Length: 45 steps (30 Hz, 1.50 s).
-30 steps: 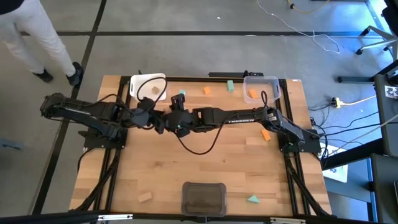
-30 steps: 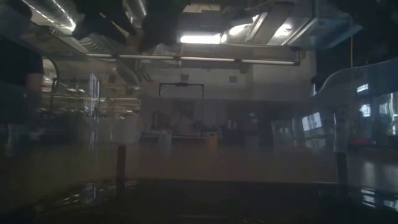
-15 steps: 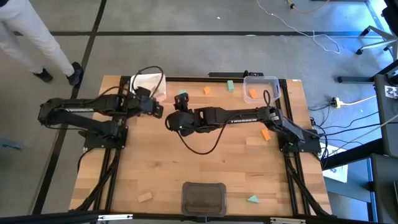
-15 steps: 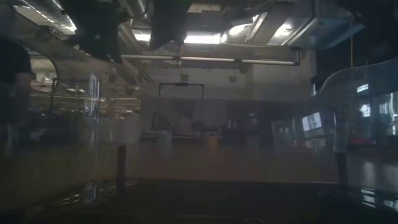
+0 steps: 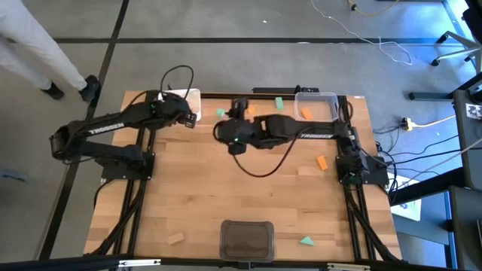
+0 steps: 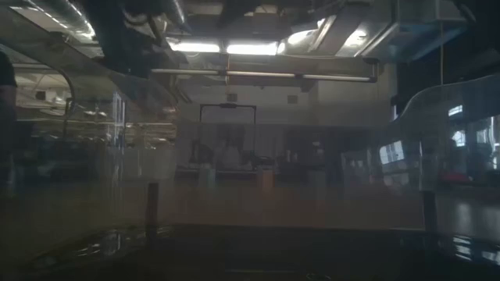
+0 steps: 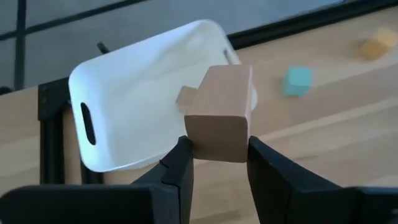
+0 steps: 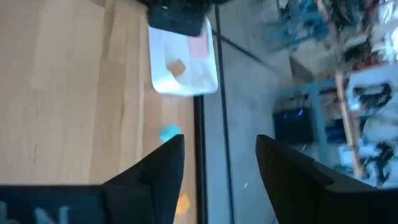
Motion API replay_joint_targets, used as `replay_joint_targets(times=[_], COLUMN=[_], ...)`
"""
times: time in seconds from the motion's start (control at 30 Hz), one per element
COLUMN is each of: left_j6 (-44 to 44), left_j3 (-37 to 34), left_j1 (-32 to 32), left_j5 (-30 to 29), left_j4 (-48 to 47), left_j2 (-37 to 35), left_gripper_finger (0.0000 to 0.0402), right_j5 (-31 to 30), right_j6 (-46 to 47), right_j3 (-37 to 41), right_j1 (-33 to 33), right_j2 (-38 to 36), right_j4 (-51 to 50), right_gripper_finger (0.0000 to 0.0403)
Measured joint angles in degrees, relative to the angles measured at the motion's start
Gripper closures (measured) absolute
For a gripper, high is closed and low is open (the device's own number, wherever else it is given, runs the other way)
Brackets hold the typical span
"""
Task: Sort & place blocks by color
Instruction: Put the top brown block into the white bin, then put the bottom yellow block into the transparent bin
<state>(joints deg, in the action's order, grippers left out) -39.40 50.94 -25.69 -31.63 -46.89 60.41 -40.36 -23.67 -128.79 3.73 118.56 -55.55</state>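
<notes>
My left gripper is shut on a pale wooden cube and hangs over the white tray at the table's far left. A second pale block lies in that tray. My right gripper stands open and holds nothing. It is raised above the far middle of the table, over a teal block. An orange block and another teal block lie near the far edge. My left gripper pinches the cube's two opposite side faces between its two fingers, low on the cube. The fingers slant down toward the table's far edge. The cube is lifted clear above the tray, slightly turned, with most of it standing out past the fingertips.
A clear tray with an orange block stands at the far right. A dark tray sits at the near edge between a pale block and a teal wedge. Another orange block lies at the right.
The two grippers were close together at the table's middle. My left gripper has swung toward the far edge with the pale cube and now hangs over the white tray. My right gripper has risen and drawn toward the far edge and the right.
</notes>
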Motion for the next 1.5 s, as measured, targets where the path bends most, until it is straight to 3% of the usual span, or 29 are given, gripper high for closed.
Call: replay_joint_targets(times=[0.47, 0.67, 0.93, 1.17, 1.5], left_j6=[11.6, 14.0, 14.6, 14.6, 17.7], left_j3=[0.0, 0.0, 0.0, 0.0, 0.0], left_j1=[-14.7, -17.1, -19.3, -19.3, -19.3], left_j5=[11.3, 11.4, 14.6, 14.2, 12.7], left_j4=[6.6, 9.3, 10.9, 10.5, 10.2], left_j2=[14.9, 19.6, 20.3, 20.3, 18.3], left_gripper_finger=[0.0292, 0.0292, 0.029, 0.0221, 0.0211], right_j5=[3.0, 4.2, 4.5, 4.6, 4.6], right_j6=[22.1, 24.9, 25.0, 25.0, 28.4], right_j3=[0.1, 0.1, 0.1, 0.1, 0.1], right_j1=[-3.8, -4.0, -3.9, -3.9, -3.9], right_j2=[-7.6, -8.1, -8.2, -8.2, -10.3], right_j4=[-23.9, -29.3, -29.9, -30.0, -34.0], right_gripper_finger=[0.0202, 0.0202, 0.0202, 0.0202, 0.0202])
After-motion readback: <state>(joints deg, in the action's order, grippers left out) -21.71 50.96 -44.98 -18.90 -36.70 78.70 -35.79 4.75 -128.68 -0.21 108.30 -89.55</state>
